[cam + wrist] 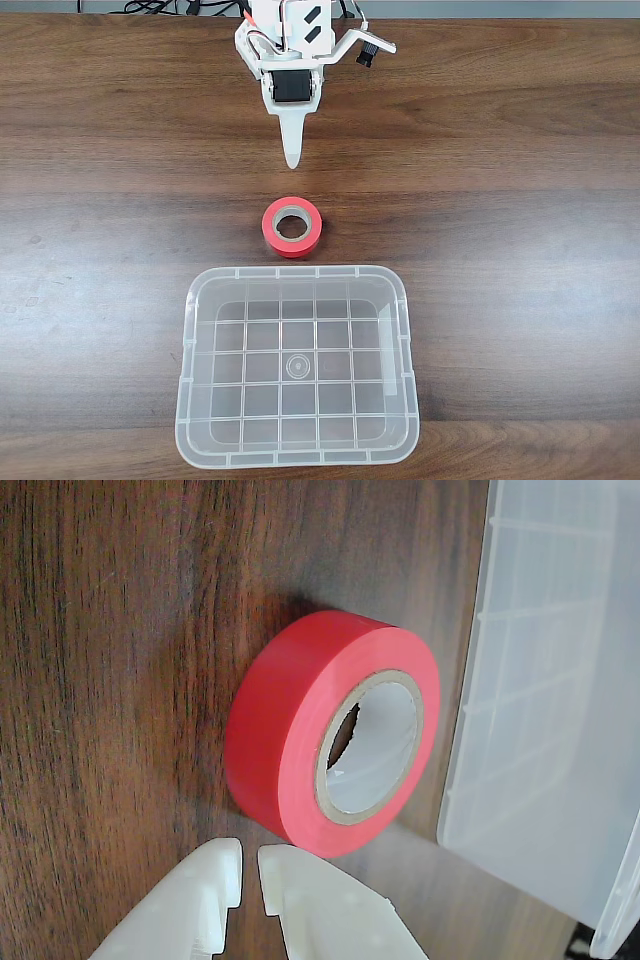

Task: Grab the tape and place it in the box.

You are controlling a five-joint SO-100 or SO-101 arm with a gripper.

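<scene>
As we look down in the fixed view, the white gripper (292, 160) reaches in from the top edge of the wooden table (520, 200), its servo body above and its tapered fingers pointing down the picture toward the tape (292, 227). We note a strip of bare wood between the fingertips and the roll, which lies flat, core hole upward, just beside the far rim of the box (297, 272) without touching it. The box stands open, its grid bottom visible. From the wrist view we see the gripper (250, 865) enter at the bottom edge, its two white fingertips (215, 875) nearly together with a narrow slit between them and nothing grasped. The tape (300, 730) lies just ahead, the box (545, 680) at right.
</scene>
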